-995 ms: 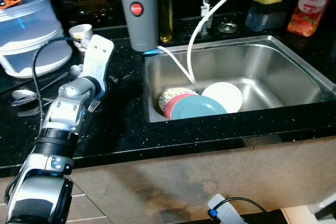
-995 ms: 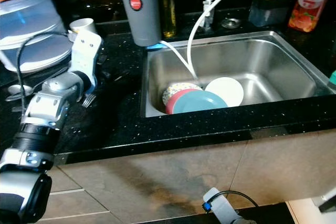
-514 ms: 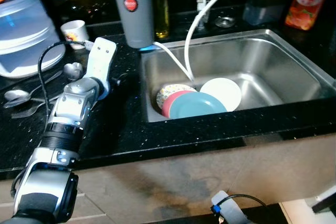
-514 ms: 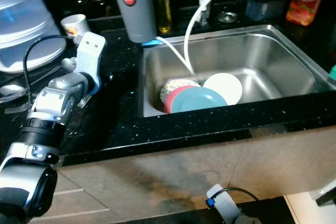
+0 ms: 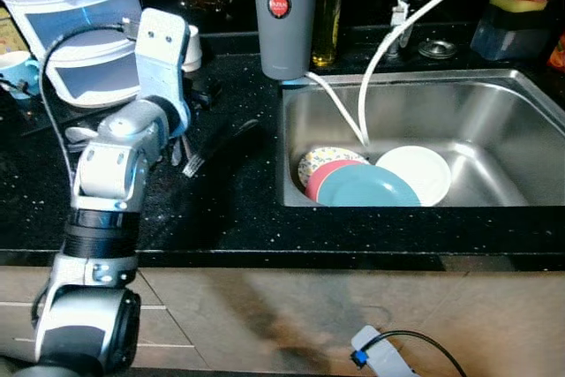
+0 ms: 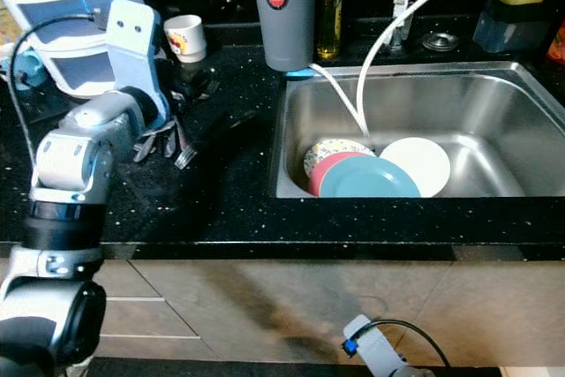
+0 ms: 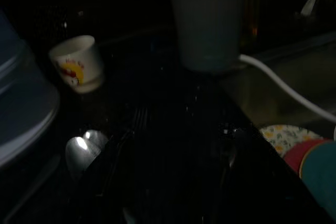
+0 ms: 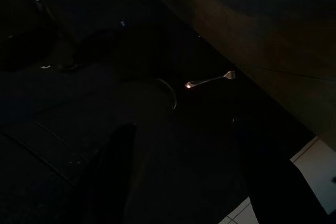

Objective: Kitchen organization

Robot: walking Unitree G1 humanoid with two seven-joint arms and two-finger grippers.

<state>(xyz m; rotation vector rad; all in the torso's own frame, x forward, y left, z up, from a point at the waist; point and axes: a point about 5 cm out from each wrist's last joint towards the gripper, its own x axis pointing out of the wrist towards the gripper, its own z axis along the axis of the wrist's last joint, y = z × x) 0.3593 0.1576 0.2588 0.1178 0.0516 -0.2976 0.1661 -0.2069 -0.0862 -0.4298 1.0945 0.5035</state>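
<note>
My left arm (image 5: 113,165) reaches over the black counter (image 5: 229,200), its white wrist block (image 5: 159,50) raised beside a small white printed cup (image 6: 186,38). The left gripper is hidden behind that block. Forks (image 6: 172,143) and a spoon (image 7: 79,148) lie on the counter under the wrist. In the steel sink (image 5: 494,121) lean a patterned plate (image 5: 316,159), a pink plate (image 5: 325,175), a blue plate (image 5: 366,188) and a white plate (image 5: 422,168). My right gripper (image 8: 189,182) hangs low in the dark, its two fingers (image 8: 113,171) apart with nothing between them.
A grey water dispenser (image 5: 282,11) and an oil bottle (image 5: 328,6) stand at the sink's back left corner, with a white hose (image 5: 415,24) arching into the sink. A stack of clear plastic drawers stands at the back left. A fork (image 8: 210,80) lies on the floor.
The camera has turned left, so the sink sits further right in the picture. My left wrist has risen and swung from the cup's right side to its left.
</note>
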